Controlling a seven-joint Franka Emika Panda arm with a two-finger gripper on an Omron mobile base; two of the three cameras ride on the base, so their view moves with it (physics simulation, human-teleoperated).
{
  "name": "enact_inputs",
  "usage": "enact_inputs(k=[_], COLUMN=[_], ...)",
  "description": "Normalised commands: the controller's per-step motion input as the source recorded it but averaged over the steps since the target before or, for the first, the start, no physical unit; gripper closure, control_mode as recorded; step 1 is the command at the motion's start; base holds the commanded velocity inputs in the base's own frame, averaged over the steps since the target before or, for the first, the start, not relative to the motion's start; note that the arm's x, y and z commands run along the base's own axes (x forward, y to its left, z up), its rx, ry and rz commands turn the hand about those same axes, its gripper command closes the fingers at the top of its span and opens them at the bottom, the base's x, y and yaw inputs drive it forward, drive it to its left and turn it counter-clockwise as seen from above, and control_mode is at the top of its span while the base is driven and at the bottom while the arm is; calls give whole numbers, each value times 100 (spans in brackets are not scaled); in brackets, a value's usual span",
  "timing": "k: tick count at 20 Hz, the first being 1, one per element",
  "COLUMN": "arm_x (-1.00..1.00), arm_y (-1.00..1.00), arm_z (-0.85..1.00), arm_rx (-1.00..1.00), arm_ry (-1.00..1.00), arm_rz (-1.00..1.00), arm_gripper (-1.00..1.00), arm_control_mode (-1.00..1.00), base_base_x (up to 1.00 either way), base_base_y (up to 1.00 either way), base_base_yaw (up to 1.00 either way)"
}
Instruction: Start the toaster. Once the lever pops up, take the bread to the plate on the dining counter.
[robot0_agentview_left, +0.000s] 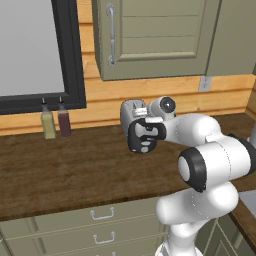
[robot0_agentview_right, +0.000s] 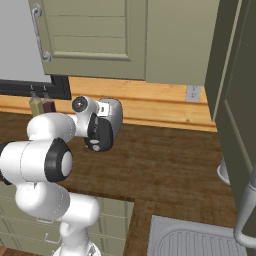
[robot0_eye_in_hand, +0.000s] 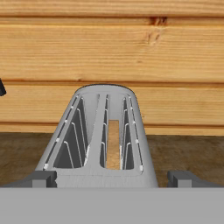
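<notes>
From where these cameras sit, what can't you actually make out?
- Toaster lever: hidden in both base views by the arm and end effector in front of the end panel; the hand view looks down on the top.
- Bread: a tan strip in the right slot of the hand view; the slot walls hide the rest.

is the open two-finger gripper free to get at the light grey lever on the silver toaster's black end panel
Probably yes: the open gripper hangs right at the silver-grey toaster, nothing between them. The lever itself is hidden behind the hand.
</notes>
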Motion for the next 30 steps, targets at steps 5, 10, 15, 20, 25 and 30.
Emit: enact_inputs(k=[5, 10, 15, 20, 25, 30], arm_x=[0, 0, 0, 0, 0, 0], arm_y=[0, 0, 0, 0, 0, 0], arm_z=[0, 0, 0, 0, 0, 0], arm_rx=[0, 0, 0, 0, 0, 0], arm_ry=[0, 0, 0, 0, 0, 0], arm_rz=[0, 0, 0, 0, 0, 0], arm_gripper=[-100, -100, -100, -100, -100, -100], arm_control_mode=[-100, -100, -100, -100, -100, -100], base_base_x=[0, 0, 0, 0, 0, 0], base_base_y=[0, 0, 0, 0, 0, 0], base_base_yaw=[0, 0, 0, 0, 0, 0])
